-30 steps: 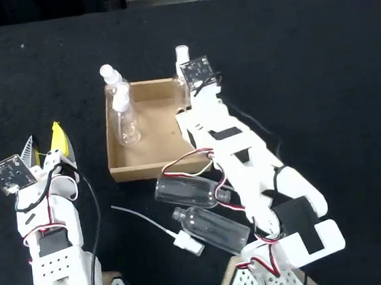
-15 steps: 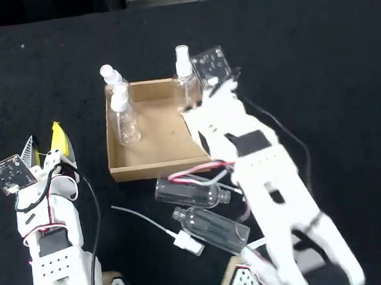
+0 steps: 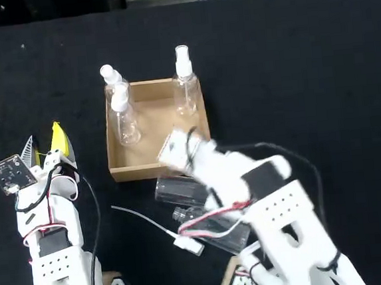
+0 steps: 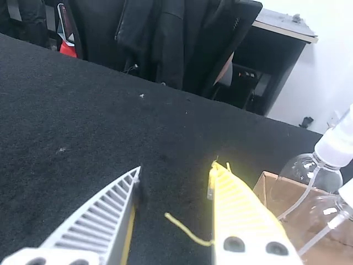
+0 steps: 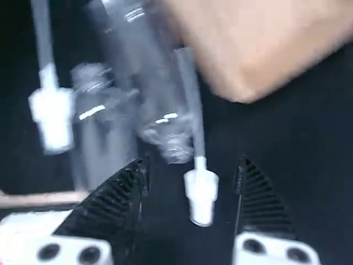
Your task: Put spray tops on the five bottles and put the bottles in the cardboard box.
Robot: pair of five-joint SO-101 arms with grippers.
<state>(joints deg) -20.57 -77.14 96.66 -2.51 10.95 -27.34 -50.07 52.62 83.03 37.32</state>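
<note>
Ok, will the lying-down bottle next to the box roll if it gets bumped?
Probably: the bottle lies on its round side on the flat table. It looks clear and empty, so likely light and easily shoved.

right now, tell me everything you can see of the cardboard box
The cardboard box is a shallow, open-topped tray of plain brown card, lying flat on the black table. Three capped bottles stand inside with white spray tops: two by its left wall, one in the far right corner. The right arm hangs over its near right corner; contact cannot be told. Two capless bottles lie just before its near wall.
</note>
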